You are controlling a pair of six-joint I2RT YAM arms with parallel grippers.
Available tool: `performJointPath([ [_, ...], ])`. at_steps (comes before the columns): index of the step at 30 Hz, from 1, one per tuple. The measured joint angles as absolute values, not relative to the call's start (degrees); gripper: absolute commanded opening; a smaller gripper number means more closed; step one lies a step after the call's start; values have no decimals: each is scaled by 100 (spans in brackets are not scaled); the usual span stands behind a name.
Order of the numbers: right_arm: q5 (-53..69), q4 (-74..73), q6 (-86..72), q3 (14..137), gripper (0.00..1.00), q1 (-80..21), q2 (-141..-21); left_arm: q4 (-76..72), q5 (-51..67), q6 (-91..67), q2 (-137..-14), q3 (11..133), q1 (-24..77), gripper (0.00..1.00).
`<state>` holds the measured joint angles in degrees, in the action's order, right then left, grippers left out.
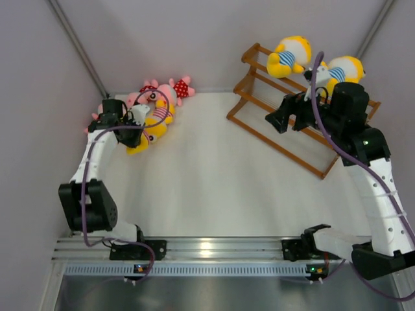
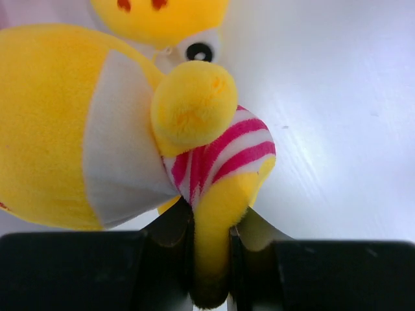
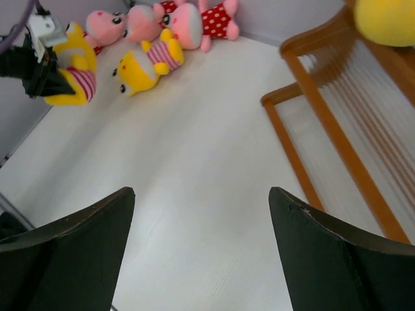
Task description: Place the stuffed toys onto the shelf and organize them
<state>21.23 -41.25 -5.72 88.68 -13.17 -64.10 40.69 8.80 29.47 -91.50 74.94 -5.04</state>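
My left gripper (image 2: 211, 223) is shut on the yellow leg of a yellow stuffed toy (image 2: 194, 110) in a pink-and-white striped shirt, at the table's far left (image 1: 144, 137). A second yellow toy (image 3: 146, 63) lies right beside it. Pink toys in red dotted outfits (image 1: 174, 89) lie just behind, by the back wall. The wooden shelf (image 1: 259, 116) stands at the far right, with two yellow toys in blue striped shirts (image 1: 288, 57) (image 1: 340, 70) on its top tier. My right gripper (image 1: 273, 121) hovers open in front of the shelf, with nothing between its fingers (image 3: 68, 253).
Grey walls close in the table at the back and on both sides. The shelf's lower rails (image 3: 305, 175) run along the right of the right wrist view. White table surface (image 1: 214, 175) lies between the toy pile and the shelf.
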Motion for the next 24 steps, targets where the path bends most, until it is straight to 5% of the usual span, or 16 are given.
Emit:
performJointPath([
  [6,2040,-3767,-554,8499,83,-2714,-6702,5570,2976,4233,-7612,7808,-482,0],
  [13,2200,-2167,401,7513,81,-4445,-6921,6860,3986,5026,-7653,7760,163,0],
  [24,3371,30,987,7039,70,-4764,-8130,7564,4705,5085,-7577,7714,934,0],
])
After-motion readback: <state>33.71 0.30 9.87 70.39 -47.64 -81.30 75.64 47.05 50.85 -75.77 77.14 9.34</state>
